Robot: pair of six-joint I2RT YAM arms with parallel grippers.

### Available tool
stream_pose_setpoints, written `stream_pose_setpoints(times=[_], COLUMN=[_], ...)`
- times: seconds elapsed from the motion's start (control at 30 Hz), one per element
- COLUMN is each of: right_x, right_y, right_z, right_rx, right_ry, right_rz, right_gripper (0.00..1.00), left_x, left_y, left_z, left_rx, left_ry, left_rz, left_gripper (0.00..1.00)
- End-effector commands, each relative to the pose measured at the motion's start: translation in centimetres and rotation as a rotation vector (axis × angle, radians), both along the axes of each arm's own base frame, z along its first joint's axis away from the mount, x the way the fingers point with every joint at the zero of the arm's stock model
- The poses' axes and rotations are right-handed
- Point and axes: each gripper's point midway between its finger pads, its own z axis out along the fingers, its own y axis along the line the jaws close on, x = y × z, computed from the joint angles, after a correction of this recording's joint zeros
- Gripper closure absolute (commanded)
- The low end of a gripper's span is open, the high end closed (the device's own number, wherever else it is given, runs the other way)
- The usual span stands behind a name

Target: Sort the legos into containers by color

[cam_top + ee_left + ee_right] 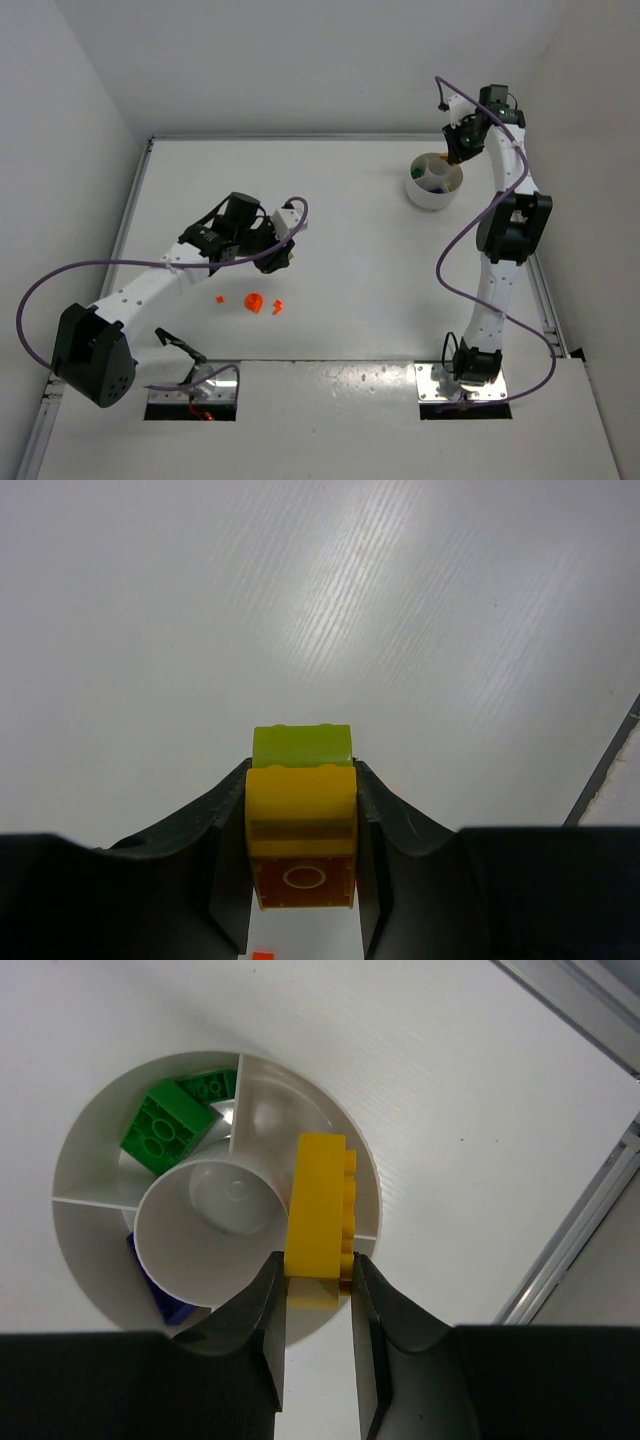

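**Item 1: left gripper [301,776].** Jaws clamped on the 2 sides of a yellow brick [300,810]. A round ring shows on the brick's near face. A lime-green brick [302,744] touches its far end and juts past the fingertips. The gripper is over bare white table [350,230], left of centre.

**Item 2: right gripper [315,1265].** Jaws closed on the near end of a long yellow brick [318,1200], studs to the right in the wrist view. The brick reaches out over the dish; whether it touches the dish cannot be told.

**Item 3: white round dish [85,1245].** It stands at the table's far right and is divided into sections around a centre well [215,1225].
- Right section: the long yellow brick is over it, just beside the well.
- Upper-left section: 2 green bricks [165,1130].
- Lower-left section: 1 dark blue brick [160,1295], partly hidden by the well.

**Item 4: 3 orange-red pieces [254,302].** They lie loose on the table near the left arm, close together and well apart from the dish.
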Motion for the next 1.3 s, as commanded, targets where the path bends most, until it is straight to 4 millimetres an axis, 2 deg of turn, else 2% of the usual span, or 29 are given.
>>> stream_pose_setpoints(times=[0.0, 0.03, 0.07, 0.23, 0.6, 0.63, 0.73, 0.77, 0.83, 1.0, 1.07, 1.1, 1.17, 1.27], right_x=[1.0, 1.3, 1.4, 1.7, 3.1, 3.1, 3.5, 3.5, 3.9, 3.6, 3.7, 3.7, 3.6, 3.0], right_y=[-0.2, -0.3, -0.3, -0.4, -0.5, 0.0, -0.2, -0.2, -0.2, -0.1, 0.1, 0.1, 0.6, 1.2], right_z=[5.0, 4.5, 4.9, 2.7, 1.8, 1.8, 1.8, 1.0, 1.3, 1.2, 2.9, 2.9, 4.2, 7.2], right_rx=[-0.031, -0.036, -0.038, -0.052, -0.081, -0.080, -0.083, -0.081, -0.083, -0.066, -0.055, -0.050, -0.034, -0.003], right_ry=[-0.129, -0.124, -0.133, -0.100, -0.127, -0.128, -0.136, -0.122, -0.134, -0.125, -0.161, -0.160, -0.185, -0.231], right_rz=[0.006, 0.013, 0.013, 0.040, 0.032, 0.041, 0.028, 0.028, 0.028, 0.007, 0.002, -0.005, 0.010, 0.005], right_gripper=[0.94, 0.94, 0.94, 0.90, 0.85, 0.81, 0.73, 0.72, 0.70, 0.59, 0.57, 0.56, 0.56, 0.56], left_x=[0.8, 0.8, 0.8, 0.8, 0.8, 0.8, 0.8, 0.8, 0.8, 0.6, 0.6, 0.6, 0.6, 0.6], left_y=[-0.7, -0.7, -0.7, -0.7, -0.8, -0.9, -0.9, -0.9, -0.9, -1.0, -1.0, -1.0, -1.0, -1.0], left_z=[1.7, 1.7, 1.7, 1.7, 1.5, 1.5, 1.5, 1.5, 1.5, 1.5, 1.5, 1.5, 1.5, 1.5], left_rx=[-0.048, -0.048, -0.048, -0.048, -0.049, -0.049, -0.049, -0.049, -0.049, -0.055, -0.055, -0.055, -0.055, -0.055], left_ry=[-0.027, -0.027, -0.027, -0.027, -0.016, -0.016, -0.016, -0.016, -0.016, -0.013, -0.013, -0.013, -0.013, -0.013], left_rz=[-0.011, -0.011, -0.011, -0.011, -0.018, -0.018, -0.018, -0.018, -0.018, -0.024, -0.024, -0.024, -0.024, -0.024], left_gripper=[1.00, 1.00, 1.00, 1.00, 1.00, 1.00, 1.00, 1.00, 1.00, 1.00, 1.00, 1.00, 1.00, 1.00])
